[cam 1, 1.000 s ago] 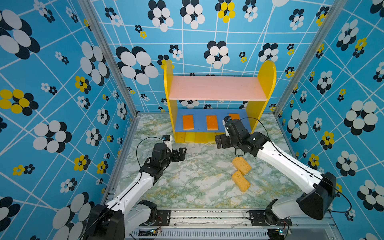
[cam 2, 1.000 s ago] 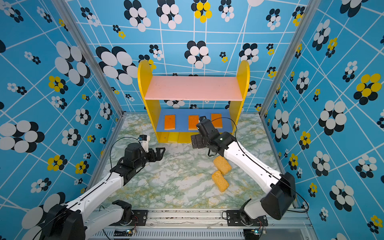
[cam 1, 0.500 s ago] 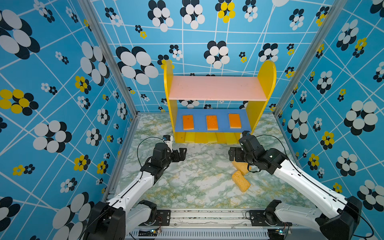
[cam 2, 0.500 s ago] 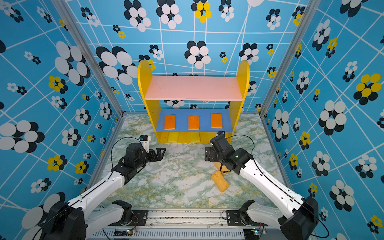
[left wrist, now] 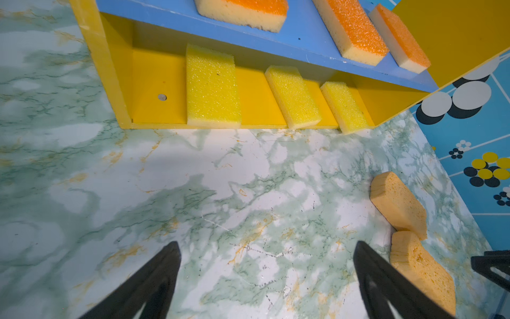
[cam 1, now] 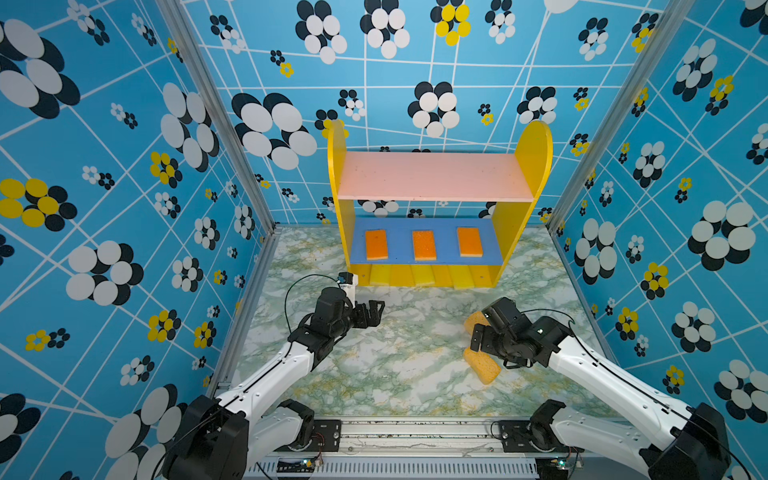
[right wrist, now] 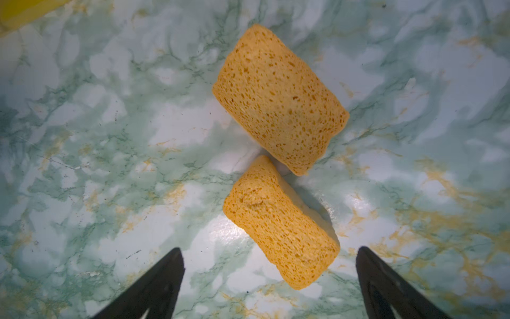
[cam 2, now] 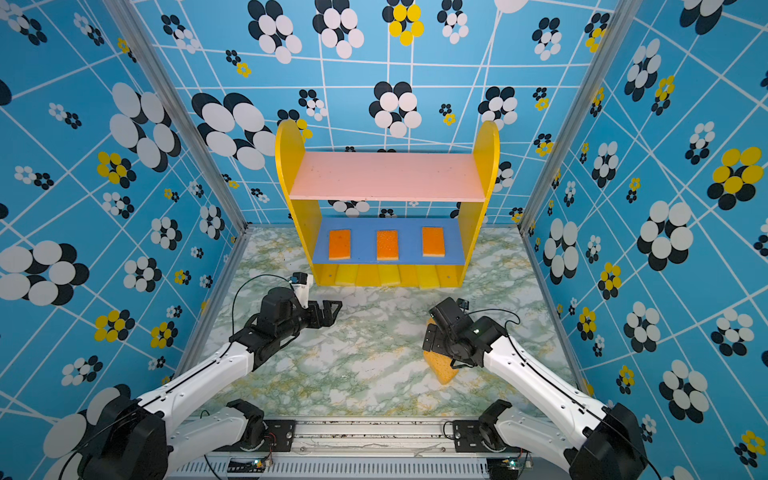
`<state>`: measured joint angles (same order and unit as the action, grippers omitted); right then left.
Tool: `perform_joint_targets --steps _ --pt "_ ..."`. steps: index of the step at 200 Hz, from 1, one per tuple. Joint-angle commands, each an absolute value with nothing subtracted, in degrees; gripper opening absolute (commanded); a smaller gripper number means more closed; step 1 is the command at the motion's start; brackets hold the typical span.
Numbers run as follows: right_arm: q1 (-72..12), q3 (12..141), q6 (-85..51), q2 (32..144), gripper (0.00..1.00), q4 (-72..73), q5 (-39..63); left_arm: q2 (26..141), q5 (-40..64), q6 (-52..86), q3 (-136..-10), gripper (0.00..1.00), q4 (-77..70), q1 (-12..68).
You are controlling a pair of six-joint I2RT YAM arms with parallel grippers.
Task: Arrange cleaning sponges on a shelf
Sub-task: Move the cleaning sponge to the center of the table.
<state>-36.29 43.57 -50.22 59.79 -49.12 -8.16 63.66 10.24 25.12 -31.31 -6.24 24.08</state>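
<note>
Sponges not yet shelved: two tan blocks, the nearer block [right wrist: 281, 223] and the farther block [right wrist: 278, 99], are seen lying flat on the desk [cam 1: 395, 374]. They sit staggered side by side, touching or all but, on the robot's right side and well apart from the shelf [cam 1: 534, 149]. Six are judged already placed: three orange sponges [cam 1: 424, 245] on the blue board [cam 1: 446, 249] and three yellow sponges [left wrist: 212, 85] on the base [left wrist: 157, 82]. Nothing is seen on the pink top board [cam 1: 432, 176], so that is prob. where the tan pair is meant to go.

Right claw [right wrist: 269, 250] is held spread wide and empty, pointed down over the pair. In its wrist view the nearer block lies btw. the fingers and the farther one just beyond.

Key relation: the nearer block's long axis is set obliquely to the line joining the fingertips, i.e. neither square nor parallel to it. In both top views that axis runs from desk centre toward the front right. A wrist turn is therefore judged needed before descent, so that the long flanks, not the corners, get pinched. The neighbour is close, so it could be nudged.

Left claw [cam 1: 372, 311] is likewise wide open w/ nothing held. It is parked near the shelf's left front corner, well apart from both blocks. Right arm is by far the nearer.
</note>
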Motion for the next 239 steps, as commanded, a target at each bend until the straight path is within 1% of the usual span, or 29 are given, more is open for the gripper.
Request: perform_joint_targets --steps 1,37,67,84,124,147,197,216,239 --pt "-36.1 39.1 -54.4 57.1 0.99 -49.7 -2.2 64.9 9.1 26.4 -33.1 0.99 -7.2 25.3" --pt "-36.4 34.6 -56.7 54.1 0.99 -48.8 -2.4 66.4 8.4 26.1 -34.0 0.99 -6.8 27.1" --pt "-36.5 33.1 -57.4 55.8 0.99 -47.7 -3.5 67.0 8.1 25.9 -34.4 0.99 -6.5 27.5" --pt "-36.5 31.7 -57.5 58.2 0.99 -42.5 -1.3 67.0 8.0 25.8 -34.4 0.99 -6.6 27.5" --pt "-37.0 31.1 -57.4 66.7 0.99 -24.7 4.9 66.1 7.2 25.8 -33.5 0.99 -6.3 27.5" --pt "-37.8 36.0 -54.5 74.0 0.99 -19.3 6.6 65.8 6.9 25.7 -33.3 0.99 -6.4 27.4" --pt "-40.3 49.2 -48.1 88.9 0.99 -13.5 9.4 65.7 6.2 24.9 -33.8 0.99 -5.7 27.3" --pt "-40.9 54.5 -44.8 92.9 0.99 -15.7 9.0 65.7 6.2 24.7 -33.8 0.99 -5.5 27.3" --pt "-41.5 59.9 -38.6 94.8 0.99 -21.0 6.5 65.1 5.6 24.6 -33.3 0.99 -4.9 27.2"
